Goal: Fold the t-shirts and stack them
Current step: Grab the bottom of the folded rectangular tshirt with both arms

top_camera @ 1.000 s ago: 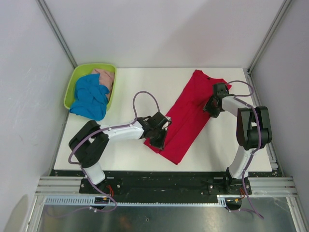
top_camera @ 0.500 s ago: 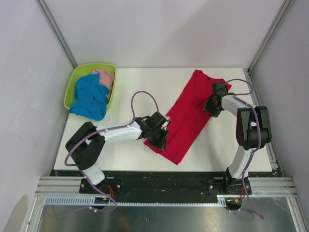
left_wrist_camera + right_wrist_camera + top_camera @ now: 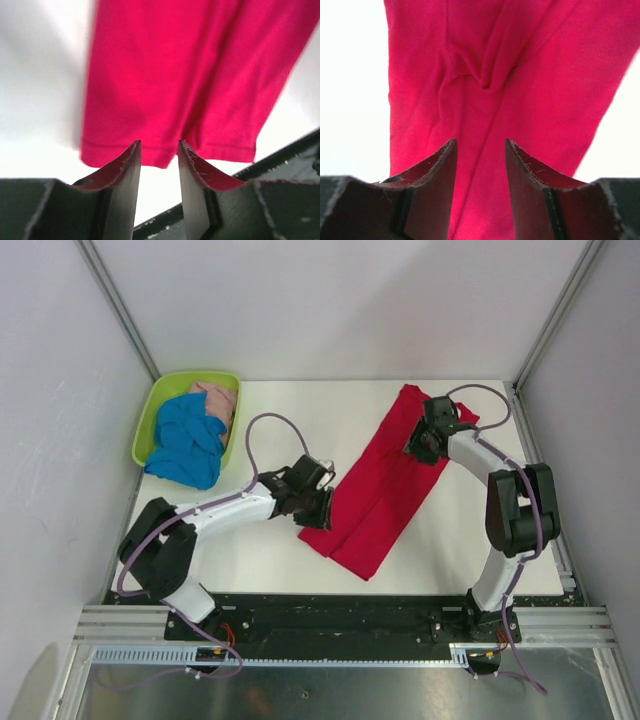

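Note:
The red t-shirt (image 3: pixel 385 480) lies on the white table as a long folded strip, running from back right to front middle. It fills the left wrist view (image 3: pixel 185 75) and the right wrist view (image 3: pixel 520 100). My left gripper (image 3: pixel 318 508) is open and empty just left of the strip's near end. My right gripper (image 3: pixel 420 445) is open and empty above the strip's far end. The blue t-shirt (image 3: pixel 185 445) and the pale pink t-shirt (image 3: pixel 215 400) lie crumpled in the lime-green basket (image 3: pixel 155 405).
The basket stands at the table's back left corner. The white table (image 3: pixel 300 420) ends at a black rail along the front, close to the shirt's near hem. Grey walls and metal posts close in the back and sides.
My left gripper has drawn back to the left, off the shirt's near end. My right gripper has moved left and farther back along the shirt's far end. The red shirt lies as before.

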You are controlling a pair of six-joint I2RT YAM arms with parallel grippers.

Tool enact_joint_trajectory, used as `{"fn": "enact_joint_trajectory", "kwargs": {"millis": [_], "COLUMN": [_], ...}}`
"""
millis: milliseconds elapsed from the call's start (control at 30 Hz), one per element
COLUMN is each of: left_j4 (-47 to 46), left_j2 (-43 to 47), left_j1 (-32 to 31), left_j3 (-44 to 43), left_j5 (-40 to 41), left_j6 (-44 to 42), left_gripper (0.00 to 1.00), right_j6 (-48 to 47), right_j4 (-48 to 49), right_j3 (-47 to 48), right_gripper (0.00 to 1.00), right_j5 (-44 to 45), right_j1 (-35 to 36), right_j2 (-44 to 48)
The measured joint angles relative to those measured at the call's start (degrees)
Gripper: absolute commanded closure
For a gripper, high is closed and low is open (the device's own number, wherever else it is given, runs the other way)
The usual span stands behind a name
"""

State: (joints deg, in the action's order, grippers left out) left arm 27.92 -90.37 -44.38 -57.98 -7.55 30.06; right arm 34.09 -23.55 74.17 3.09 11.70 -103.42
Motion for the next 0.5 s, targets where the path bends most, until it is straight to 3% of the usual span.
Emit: {"fn": "enact_joint_trajectory", "kwargs": {"millis": [300,500], "left_j4": [0.2,0.3], "left_j2": [-0.2,-1.7], "left_j1": [7.7,8.5], "left_j3": [0.1,1.2], "left_j5": [5.5,6.1], "left_j6": [-1.1,-1.7], "left_gripper": [0.63,0.66], "right_j6": [3.5,5.5], "right_j4": [4.5,6.3], "right_j3": [1.4,2.4], "right_gripper": [0.55,0.57], "right_j5": [-1.5,-0.7], "right_j1": [1.6,1.9], "right_j2": [-8.2,-9.9]}}
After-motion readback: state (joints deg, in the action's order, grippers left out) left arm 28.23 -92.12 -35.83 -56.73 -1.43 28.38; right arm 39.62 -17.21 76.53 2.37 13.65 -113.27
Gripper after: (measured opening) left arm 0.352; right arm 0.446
